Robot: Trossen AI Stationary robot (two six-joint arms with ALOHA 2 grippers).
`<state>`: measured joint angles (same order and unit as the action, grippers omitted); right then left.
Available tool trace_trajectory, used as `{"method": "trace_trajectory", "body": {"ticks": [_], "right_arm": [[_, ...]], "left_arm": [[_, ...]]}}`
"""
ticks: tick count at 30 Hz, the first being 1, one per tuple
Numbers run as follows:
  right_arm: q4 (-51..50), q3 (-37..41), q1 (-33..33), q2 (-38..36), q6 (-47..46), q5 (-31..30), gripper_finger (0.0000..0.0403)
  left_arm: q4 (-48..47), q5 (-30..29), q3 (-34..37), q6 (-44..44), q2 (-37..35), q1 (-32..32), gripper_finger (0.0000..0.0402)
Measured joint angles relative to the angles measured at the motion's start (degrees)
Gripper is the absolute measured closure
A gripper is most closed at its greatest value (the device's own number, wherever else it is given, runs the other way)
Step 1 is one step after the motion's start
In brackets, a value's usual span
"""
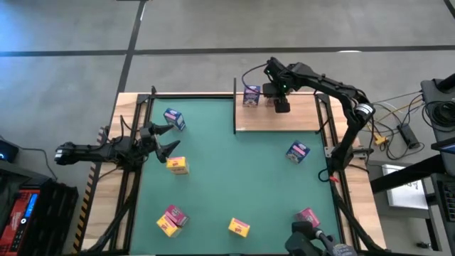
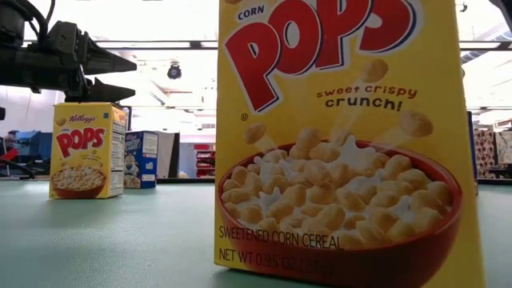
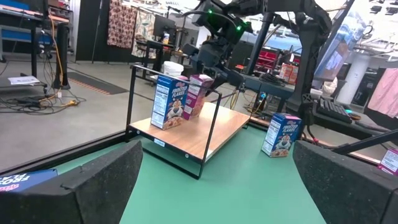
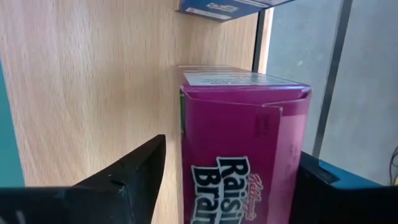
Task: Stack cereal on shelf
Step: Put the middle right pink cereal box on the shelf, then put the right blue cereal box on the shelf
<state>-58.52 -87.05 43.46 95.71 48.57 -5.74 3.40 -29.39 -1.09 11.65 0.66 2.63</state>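
The shelf (image 1: 284,121) is a light-wood board with black posts at the mat's far right. On it stand a blue cereal box (image 1: 251,94) and a pink cereal box (image 4: 242,155), side by side near the far edge. My right gripper (image 4: 233,149) hangs over the pink box, pointing steeply down and open, one finger on each side of the box's top. In the left wrist view the pink box (image 3: 198,93) stands upright on its bottom next to the blue one (image 3: 168,99). My left gripper (image 1: 160,139) waits open at the mat's left edge. My right gripper straddles the pink box's top from above. A clear gap shows between one finger (image 4: 137,168) and the box's side (image 4: 186,162). The other finger (image 4: 323,183) lies close against the opposite side, and I cannot tell whether it touches. The box stands on the shelf.
Loose cereal boxes lie about the green mat (image 1: 234,171): a blue one (image 1: 174,119) and a yellow one (image 1: 178,165) by my left gripper, a blue one (image 1: 297,151) right of centre, a pink-and-yellow pair (image 1: 171,219), a yellow one (image 1: 239,227) and a pink one (image 1: 307,217) near the front.
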Motion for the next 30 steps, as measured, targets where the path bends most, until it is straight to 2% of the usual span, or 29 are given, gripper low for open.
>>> {"method": "trace_trajectory", "body": {"ticks": [18,30], "right_arm": [[-0.5,-3.7,0.1,-0.4,0.5,-0.4,0.0151],[-9.1,-10.9,0.0,-0.5,-4.0,-1.5,0.0151]], "left_arm": [[0.0,0.0,0.0,0.0,0.0,0.0,0.0002],[0.0,0.0,0.0,0.0,0.0,0.0,0.0002]]}}
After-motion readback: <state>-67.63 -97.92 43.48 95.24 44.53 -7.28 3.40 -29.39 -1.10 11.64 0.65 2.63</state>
